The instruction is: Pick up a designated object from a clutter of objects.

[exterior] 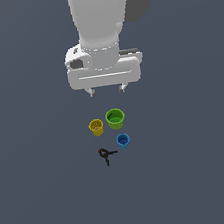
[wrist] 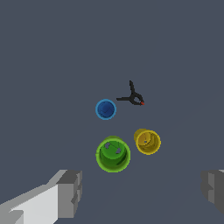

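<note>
The designated object, a small mustard-yellow tapered cup [exterior: 96,127] [wrist: 148,141], stands upright on the grey floor. It is part of the clutter of objects. A larger green cup [exterior: 115,118] [wrist: 113,154] stands close beside it, a smaller blue cup [exterior: 123,140] [wrist: 106,109] a little further off. A tiny black clamp [exterior: 106,154] [wrist: 133,97] with a red tip lies near the blue cup. My gripper [exterior: 107,90] [wrist: 142,194] hangs open above the cups, nothing between its fingers [wrist: 70,192], well clear of the yellow cup.
The white arm and hand body [exterior: 105,69] fill the upper middle of the exterior view. Plain dark grey floor [exterior: 45,194] surrounds the small cluster on all sides.
</note>
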`<state>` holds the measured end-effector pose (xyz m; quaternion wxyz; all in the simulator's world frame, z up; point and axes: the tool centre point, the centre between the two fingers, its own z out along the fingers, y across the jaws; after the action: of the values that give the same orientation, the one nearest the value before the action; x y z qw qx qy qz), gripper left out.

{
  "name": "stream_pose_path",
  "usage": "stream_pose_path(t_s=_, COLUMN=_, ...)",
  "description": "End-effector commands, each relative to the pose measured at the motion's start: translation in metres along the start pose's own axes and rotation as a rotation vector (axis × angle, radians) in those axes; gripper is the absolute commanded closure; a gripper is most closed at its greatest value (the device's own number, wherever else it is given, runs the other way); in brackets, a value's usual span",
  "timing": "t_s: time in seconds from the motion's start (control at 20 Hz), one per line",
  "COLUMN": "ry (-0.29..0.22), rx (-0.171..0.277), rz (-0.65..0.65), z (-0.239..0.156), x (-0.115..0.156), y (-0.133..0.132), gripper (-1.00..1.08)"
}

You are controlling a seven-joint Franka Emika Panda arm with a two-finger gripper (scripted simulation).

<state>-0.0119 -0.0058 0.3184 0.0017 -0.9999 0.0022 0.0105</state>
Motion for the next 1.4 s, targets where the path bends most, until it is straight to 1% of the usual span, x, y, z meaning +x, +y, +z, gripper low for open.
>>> stream_pose_path(t_s=0.0, ry=0.000, rx=0.000, rz=0.000, z=0.000, x=0.000, y=0.000, gripper=-0.92)
stream_pose_path(t_s=0.15, ry=0.003, rx=-0.004, rz=0.003, z=-0.001, x=0.001, y=0.006, gripper=-0.92)
stream_pose_path(t_s=0.4, ry=0.015, rx=-0.019, rz=0.013, z=-0.009, x=0.003, y=0.028, gripper=-0.92)
stream_pose_path(t_s=0.75, ry=0.016, rx=-0.018, rz=0.013, z=-0.004, x=0.004, y=0.030, gripper=-0.92)
stream_pose_path(t_s=1.05, ry=0.016, rx=-0.014, rz=0.009, z=0.020, x=0.005, y=0.035, gripper=-0.92)
stream_pose_path(t_s=1.35, ry=0.017, rx=-0.007, rz=0.004, z=0.062, x=0.005, y=0.044, gripper=-0.92)
